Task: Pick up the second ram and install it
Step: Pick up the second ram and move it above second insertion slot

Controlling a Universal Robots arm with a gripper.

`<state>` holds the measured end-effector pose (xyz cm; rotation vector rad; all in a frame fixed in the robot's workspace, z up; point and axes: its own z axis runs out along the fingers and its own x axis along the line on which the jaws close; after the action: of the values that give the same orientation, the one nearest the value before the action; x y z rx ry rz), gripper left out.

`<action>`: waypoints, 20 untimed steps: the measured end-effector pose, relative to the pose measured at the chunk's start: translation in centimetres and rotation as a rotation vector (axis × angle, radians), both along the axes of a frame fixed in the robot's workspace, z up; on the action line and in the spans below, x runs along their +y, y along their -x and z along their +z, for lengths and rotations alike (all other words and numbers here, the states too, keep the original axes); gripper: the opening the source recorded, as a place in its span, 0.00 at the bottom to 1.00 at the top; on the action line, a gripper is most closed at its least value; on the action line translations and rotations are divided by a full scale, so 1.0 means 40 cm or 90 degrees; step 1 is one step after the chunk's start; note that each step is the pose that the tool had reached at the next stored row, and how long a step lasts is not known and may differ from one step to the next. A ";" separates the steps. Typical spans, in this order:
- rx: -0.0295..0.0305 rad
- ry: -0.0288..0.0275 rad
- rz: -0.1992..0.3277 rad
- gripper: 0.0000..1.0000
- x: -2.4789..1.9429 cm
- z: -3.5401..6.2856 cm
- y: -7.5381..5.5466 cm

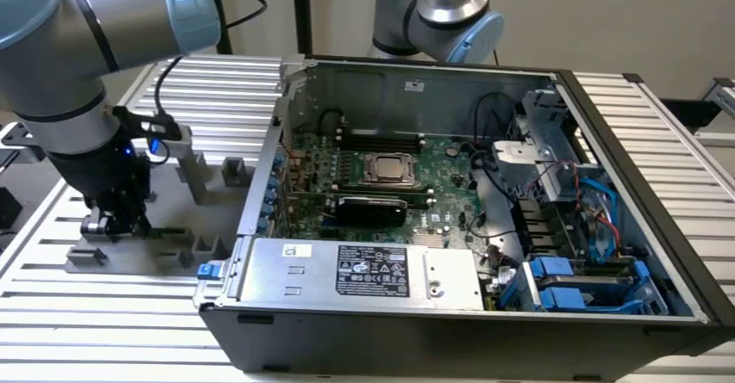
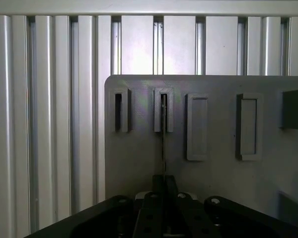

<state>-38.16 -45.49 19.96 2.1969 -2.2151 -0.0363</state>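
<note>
The black two-fingered gripper was clenched on the second ram, a slim stick seen edge-on as a dark line. It stood in a slot of the flat grey plastic holder block on the ribbed aluminium table, to the exterior view's left of the open dark metal computer case.

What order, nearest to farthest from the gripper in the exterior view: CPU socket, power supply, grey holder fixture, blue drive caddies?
From the gripper:
1. grey holder fixture, directly under it, outside the case.
2. power supply, along the case's front edge.
3. CPU socket, mid-motherboard.
4. blue drive caddies, case corner on the exterior view's right.
</note>
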 end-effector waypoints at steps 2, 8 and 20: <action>0.0000 0.0000 0.000 0.00 0.000 0.005 0.000; -0.0001 0.0000 0.000 0.00 0.000 0.027 0.000; 0.0000 0.0000 0.000 0.00 0.000 0.111 0.000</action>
<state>-38.16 -45.48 24.40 2.1969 -2.2150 -0.0363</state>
